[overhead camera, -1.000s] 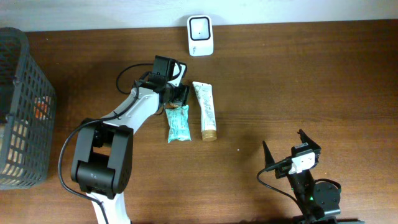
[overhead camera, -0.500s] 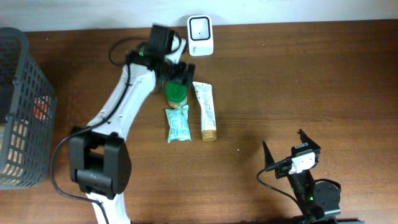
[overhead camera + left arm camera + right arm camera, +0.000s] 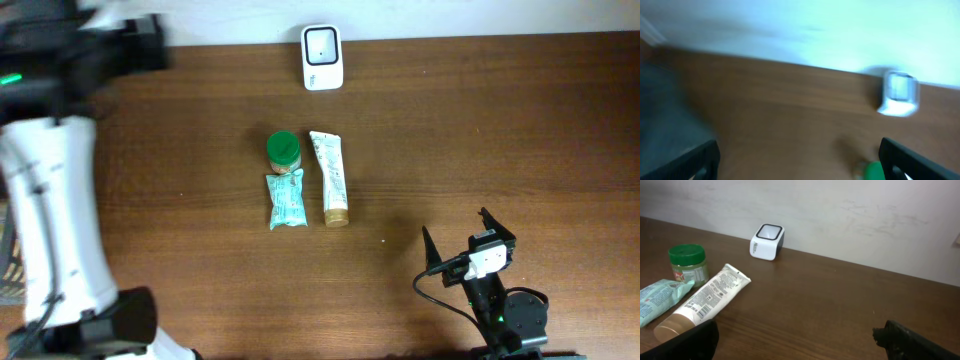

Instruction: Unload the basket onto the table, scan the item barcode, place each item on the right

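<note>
Though open, left gripper aloft, far left.

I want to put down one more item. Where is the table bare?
The table is bare right of the tube and scanner, beyond the right gripper; a smaller strip separates scanner and jar. Crowded where jar, packet and tube cluster.

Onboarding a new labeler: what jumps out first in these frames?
Three items cluster at centre: a green-lidded jar, a teal packet below it, and a white tube beside both. The white scanner sits alone by the far wall; the blurred left arm fills the overhead view's left side.
</note>
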You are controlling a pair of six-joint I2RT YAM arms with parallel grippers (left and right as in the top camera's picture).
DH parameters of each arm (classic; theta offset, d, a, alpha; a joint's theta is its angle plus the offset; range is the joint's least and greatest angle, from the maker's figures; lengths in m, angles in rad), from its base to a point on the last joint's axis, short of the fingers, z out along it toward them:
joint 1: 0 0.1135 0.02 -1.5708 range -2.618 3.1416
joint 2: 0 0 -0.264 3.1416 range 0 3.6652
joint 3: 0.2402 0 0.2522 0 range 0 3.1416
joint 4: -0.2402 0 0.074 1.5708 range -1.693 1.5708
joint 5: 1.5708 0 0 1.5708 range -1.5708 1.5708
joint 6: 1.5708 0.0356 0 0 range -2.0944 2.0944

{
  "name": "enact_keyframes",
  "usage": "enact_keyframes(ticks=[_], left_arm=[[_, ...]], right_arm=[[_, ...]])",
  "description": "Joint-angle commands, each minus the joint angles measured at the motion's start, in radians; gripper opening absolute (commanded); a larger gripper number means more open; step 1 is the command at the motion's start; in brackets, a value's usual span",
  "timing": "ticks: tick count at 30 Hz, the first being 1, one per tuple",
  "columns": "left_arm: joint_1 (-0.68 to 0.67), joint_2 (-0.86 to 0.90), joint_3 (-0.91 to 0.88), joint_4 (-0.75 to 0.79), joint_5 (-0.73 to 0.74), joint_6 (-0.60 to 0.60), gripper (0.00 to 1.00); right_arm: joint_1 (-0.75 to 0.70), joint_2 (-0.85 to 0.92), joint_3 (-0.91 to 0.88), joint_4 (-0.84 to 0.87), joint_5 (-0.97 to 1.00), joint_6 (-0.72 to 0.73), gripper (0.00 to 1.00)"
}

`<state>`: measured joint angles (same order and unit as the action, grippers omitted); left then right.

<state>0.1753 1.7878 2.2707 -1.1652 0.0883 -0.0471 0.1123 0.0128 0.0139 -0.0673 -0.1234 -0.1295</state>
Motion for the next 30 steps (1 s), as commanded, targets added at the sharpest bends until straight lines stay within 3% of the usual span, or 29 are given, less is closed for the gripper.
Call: enact_keyframes(ticks=[1,5,10,15,21,24,30], left_arm=[[0.212,-0.014,0.005,-0.035,0.002,-0.039,0.99],[0.410,0.006,-0.043,-0.055,0.022,-0.039,1.00],[0.566,0.056,-0.157,0.002,0.123,-0.035,0.94],[0.595,0.113,-0.283,0.096,0.153,0.056,0.88],[0.600,0.236,-0.297,0.154,0.153,0.087,0.84],[0.600,0.281,-0.297,0.167,0.161,0.119,0.72],[0.600,0.367,-0.297,0.180,0.179,0.159,0.62]], right_arm=[[0.007,-0.006,-0.008,-0.001,0.004,0.011,0.98],[0.007,-0.006,-0.008,-0.001,0.005,0.011,0.98],[0.007,-0.006,-0.008,-0.001,0.004,0.011,0.98],[0.007,-0.006,-0.008,-0.001,0.005,0.011,0.98],[0.007,-0.006,-0.008,-0.001,0.005,0.011,0.98],[0.007,-0.006,-0.008,-0.001,0.004,0.011,0.98],[0.007,-0.006,-0.008,-0.001,0.005,0.011,0.98]])
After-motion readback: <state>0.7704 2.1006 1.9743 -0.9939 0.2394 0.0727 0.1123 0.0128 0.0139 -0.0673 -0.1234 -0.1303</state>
